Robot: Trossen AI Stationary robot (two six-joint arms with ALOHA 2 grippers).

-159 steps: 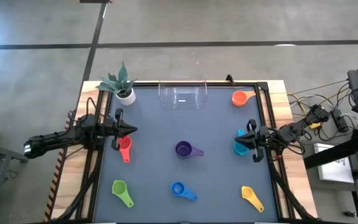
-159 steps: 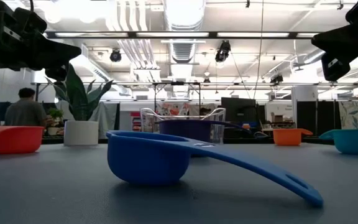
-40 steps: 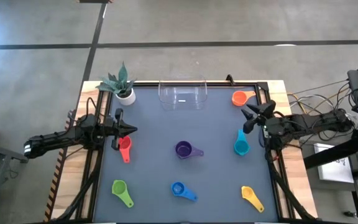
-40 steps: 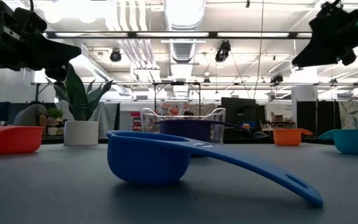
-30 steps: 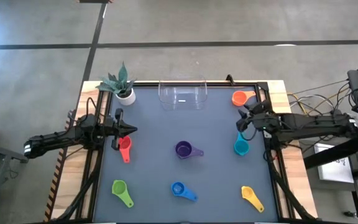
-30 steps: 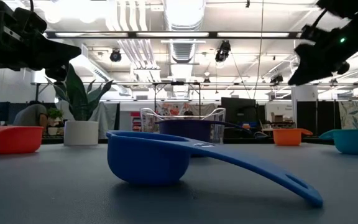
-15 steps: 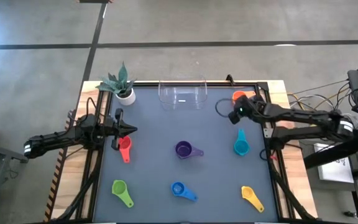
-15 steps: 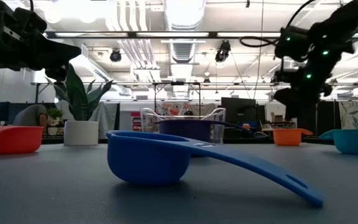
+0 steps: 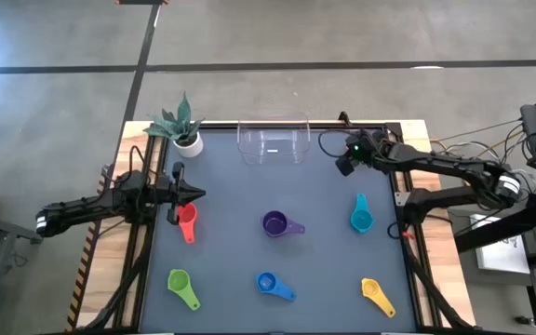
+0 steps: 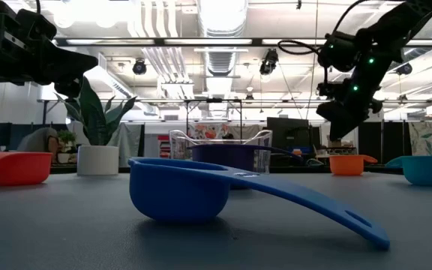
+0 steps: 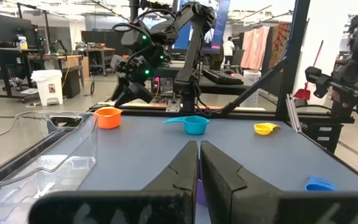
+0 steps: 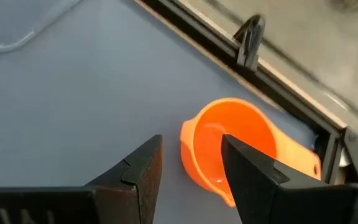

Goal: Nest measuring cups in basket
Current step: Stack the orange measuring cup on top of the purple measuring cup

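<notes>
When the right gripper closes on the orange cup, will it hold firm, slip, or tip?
The orange cup looks like thin moulded plastic, so probably stiff and light. Its smooth rounded wall may slip between the fingers of the right gripper, which hangs open above its rim. It sits upright on a flat base with its handle out to one side, so a nudge would likelier slide or spin it than roll it.

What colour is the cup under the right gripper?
Orange, clearest in the right wrist view.

Grey table with basket, seven cups, plant pot (far-left corner).
</notes>
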